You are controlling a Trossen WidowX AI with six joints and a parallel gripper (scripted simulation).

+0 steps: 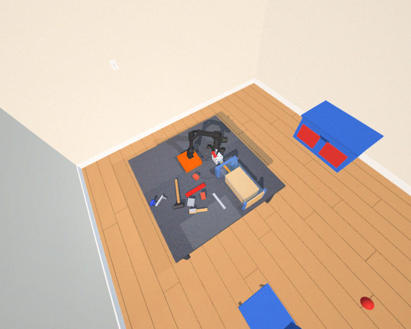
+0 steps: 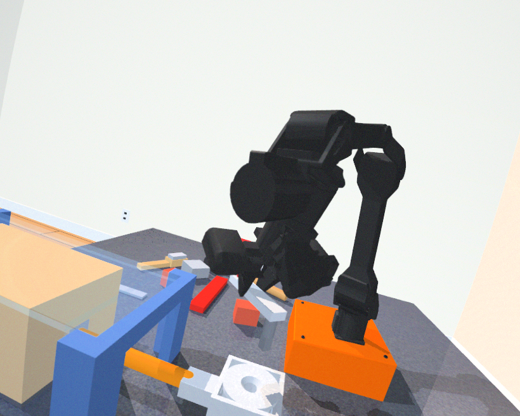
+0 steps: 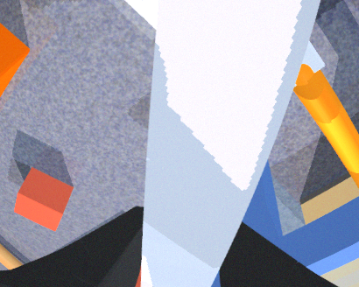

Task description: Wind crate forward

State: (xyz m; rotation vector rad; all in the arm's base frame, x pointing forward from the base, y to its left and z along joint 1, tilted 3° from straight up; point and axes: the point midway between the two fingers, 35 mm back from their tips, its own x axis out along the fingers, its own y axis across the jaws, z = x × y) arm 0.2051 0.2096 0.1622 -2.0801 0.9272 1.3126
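Observation:
My gripper (image 1: 216,150) (image 2: 253,286) (image 3: 184,225) is shut on the winch handle's pale arm (image 2: 269,305) (image 3: 186,175). Its red grip (image 1: 214,154) shows by the fingers. In the exterior view the square key (image 2: 266,335) hangs down in the air, behind and above the white winch (image 2: 224,407) and out of its round hole (image 2: 251,385). The orange strap (image 1: 226,167) (image 2: 155,364) (image 3: 339,127) runs from the winch to the tan crate (image 1: 241,182) (image 2: 45,264). The crate sits flat, with a gap between its front and the blue frame (image 1: 217,171) (image 2: 132,311) (image 3: 339,229).
The orange robot base (image 1: 189,162) (image 2: 336,367) stands beside the winch. A red cube (image 1: 195,176) (image 2: 245,312) (image 3: 45,199), a red bar (image 1: 195,190) (image 2: 208,293), a mallet (image 1: 177,191), a hammer (image 1: 201,210), a light bar (image 1: 218,200) and a blue-ended tool (image 1: 159,200) lie on the bench.

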